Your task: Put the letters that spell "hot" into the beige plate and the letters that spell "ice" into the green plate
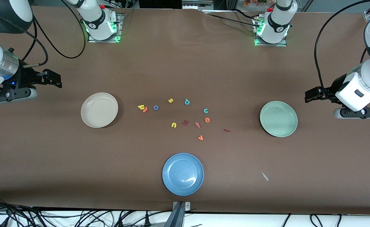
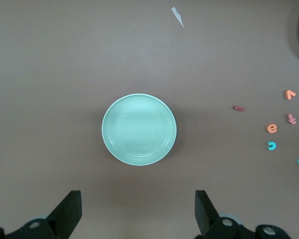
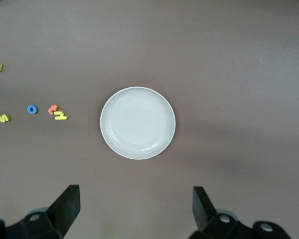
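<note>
The empty beige plate lies toward the right arm's end and the empty green plate toward the left arm's end. Between them lie the yellow h touching the orange t, the blue o, the teal c, the orange e and the dark red i. My right gripper hangs open and empty beside the beige plate. My left gripper hangs open and empty beside the green plate.
A blue plate lies nearest the front camera. Other letters are scattered mid-table: yellow s, teal p, yellow u, a dark red letter, pinkish t, orange v. A pale scrap lies nearer the camera than the green plate.
</note>
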Tool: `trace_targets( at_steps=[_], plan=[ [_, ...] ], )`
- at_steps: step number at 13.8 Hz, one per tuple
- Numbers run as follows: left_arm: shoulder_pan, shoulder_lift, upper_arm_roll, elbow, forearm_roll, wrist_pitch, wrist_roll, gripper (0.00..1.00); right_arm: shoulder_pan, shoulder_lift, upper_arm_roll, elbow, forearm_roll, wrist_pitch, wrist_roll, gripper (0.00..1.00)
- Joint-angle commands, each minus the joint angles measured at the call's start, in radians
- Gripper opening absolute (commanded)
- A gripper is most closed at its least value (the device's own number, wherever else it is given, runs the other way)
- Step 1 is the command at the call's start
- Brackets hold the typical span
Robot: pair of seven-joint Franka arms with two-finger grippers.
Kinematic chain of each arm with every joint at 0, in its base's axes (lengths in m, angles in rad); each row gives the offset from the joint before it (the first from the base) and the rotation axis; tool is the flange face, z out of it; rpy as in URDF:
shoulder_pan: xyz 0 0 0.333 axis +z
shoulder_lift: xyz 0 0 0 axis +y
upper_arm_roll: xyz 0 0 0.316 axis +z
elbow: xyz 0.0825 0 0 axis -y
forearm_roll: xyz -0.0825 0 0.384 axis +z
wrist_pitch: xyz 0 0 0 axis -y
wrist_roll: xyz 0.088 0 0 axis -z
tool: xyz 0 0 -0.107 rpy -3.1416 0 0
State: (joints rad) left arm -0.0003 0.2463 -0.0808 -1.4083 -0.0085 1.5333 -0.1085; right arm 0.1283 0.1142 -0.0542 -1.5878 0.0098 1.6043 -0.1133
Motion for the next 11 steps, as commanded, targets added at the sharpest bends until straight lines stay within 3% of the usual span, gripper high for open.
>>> trace_targets(
  at_steps=[1, 11],
  plan=[
    [0.006, -0.002, -0.004, -0.001, -0.010, 0.010, 0.015, 1.00, -0.007, -0.007, 0.005, -0.004, -0.008, 0.008, 0.000, 1.00],
    [0.006, 0.005, -0.004, -0.001, -0.011, 0.010, 0.015, 1.00, -0.007, -0.007, 0.005, -0.004, -0.007, 0.008, -0.002, 1.00]
  ],
)
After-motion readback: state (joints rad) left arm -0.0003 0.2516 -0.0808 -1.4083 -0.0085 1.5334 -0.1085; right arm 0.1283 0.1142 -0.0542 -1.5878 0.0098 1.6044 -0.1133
